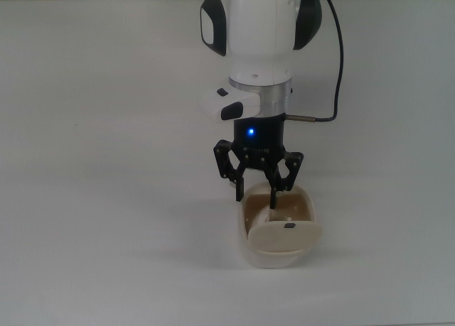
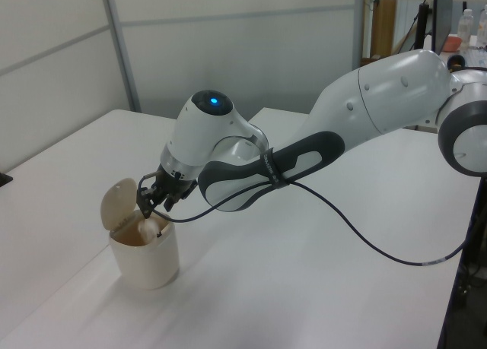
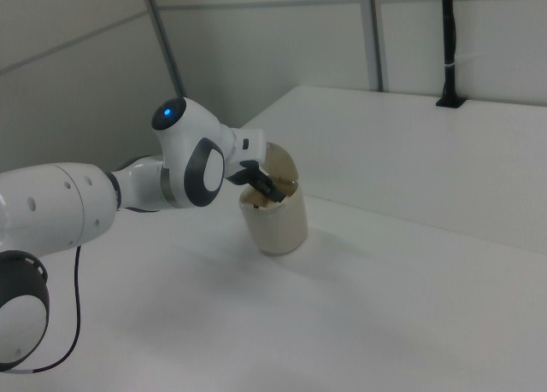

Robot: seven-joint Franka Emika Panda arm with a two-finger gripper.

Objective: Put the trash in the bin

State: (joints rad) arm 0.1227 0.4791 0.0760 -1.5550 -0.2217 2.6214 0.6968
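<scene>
You see the gripper [image 1: 258, 189] spread above the bin [image 2: 144, 260], well in from the tabletop's edges, with the trash [image 2: 149, 227] inside its mouth: a light, soft, crushable paper wad, probably best pinched gently across its lumpy middle.

trash [image 2: 149, 227]: mostly hidden down in the bin [image 2: 144, 258]; part of it shows from the top, between my claw and the lid.
my arm [image 1: 256, 28]: cut off by the top view's upper edge.
bin's bottom: can't see inside.
</scene>
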